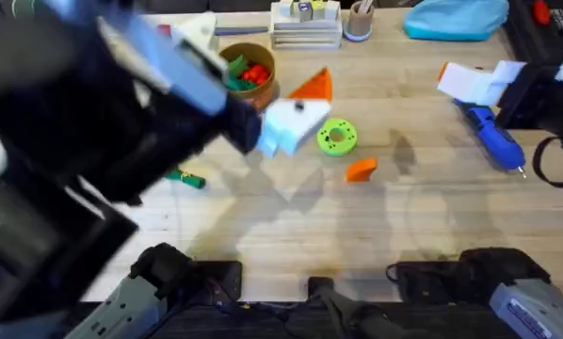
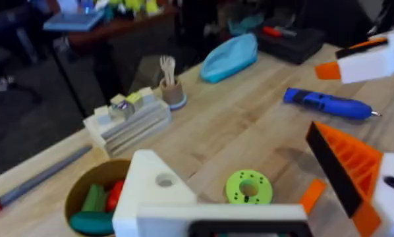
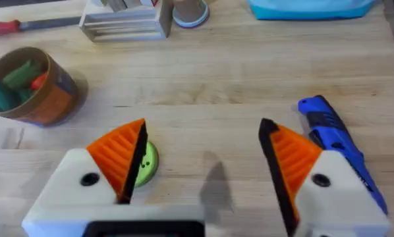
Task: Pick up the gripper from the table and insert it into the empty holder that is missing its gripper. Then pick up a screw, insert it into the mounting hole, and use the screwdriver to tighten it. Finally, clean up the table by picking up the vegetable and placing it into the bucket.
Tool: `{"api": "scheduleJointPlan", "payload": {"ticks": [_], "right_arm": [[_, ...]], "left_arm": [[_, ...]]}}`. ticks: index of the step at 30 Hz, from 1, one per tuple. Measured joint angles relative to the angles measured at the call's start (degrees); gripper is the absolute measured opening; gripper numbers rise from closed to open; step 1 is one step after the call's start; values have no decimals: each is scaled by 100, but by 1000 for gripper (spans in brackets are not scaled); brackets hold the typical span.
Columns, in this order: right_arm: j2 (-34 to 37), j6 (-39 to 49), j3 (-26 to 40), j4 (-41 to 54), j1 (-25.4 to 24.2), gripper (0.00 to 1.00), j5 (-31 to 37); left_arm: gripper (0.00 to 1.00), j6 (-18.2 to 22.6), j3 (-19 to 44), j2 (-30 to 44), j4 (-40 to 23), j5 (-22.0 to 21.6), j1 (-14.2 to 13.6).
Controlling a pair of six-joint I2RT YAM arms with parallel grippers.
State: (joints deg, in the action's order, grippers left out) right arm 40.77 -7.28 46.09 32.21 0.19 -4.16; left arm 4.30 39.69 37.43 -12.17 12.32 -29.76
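The orange gripper [image 1: 361, 169] [image 2: 311, 194] lies on the table beside a flat green ring [image 1: 337, 137]. My left gripper [image 1: 296, 113] [image 2: 240, 164] hovers open above the ring. One of its fingers carries an orange pad. The other is the bare white holder [image 2: 154, 187] with a round hole in its face. To the right, the blue screwdriver [image 1: 493, 137] [image 3: 332, 135] lies below my open right gripper [image 1: 470, 83] [image 3: 203, 128], which holds nothing. The green vegetable [image 1: 185, 178] rests at the left. The bucket [image 1: 249, 75] [image 3: 32, 85] holds toy vegetables. I can make out no screw.
The left arm rises large and dark across the left of the overhead view. At the back stand a white rack [image 1: 305, 26], a small cup [image 1: 359, 21] and a light-blue pouch [image 1: 456, 19]. A red-handled file [image 3: 6, 26] lies by the rack.
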Motion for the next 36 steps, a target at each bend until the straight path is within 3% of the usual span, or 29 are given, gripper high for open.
{"api": "scheduleJointPlan", "payload": {"ticks": [7, 13, 18, 25, 29, 36], "right_arm": [[0, -1, 0, 0, 0, 991, 0], [0, 0, 0, 0, 0, 991, 0], [0, 1, 0, 2, 0, 992, 0], [0, 0, 0, 0, 0, 991, 0], [0, 0, 0, 2, 0, 992, -1], [0, -1, 0, 2, 0, 991, 0]], "left_arm": [[992, -4, -1948, -1528, 1377, 281, 0], [992, -159, -3026, -2719, 1602, 318, 14], [992, -427, -3448, -3654, 1544, 389, 278], [992, -640, -3890, -3713, 1510, 797, 696], [992, -676, -3938, -3711, 960, 932, 758], [992, -696, -3938, -3713, 917, 959, 758]]}}
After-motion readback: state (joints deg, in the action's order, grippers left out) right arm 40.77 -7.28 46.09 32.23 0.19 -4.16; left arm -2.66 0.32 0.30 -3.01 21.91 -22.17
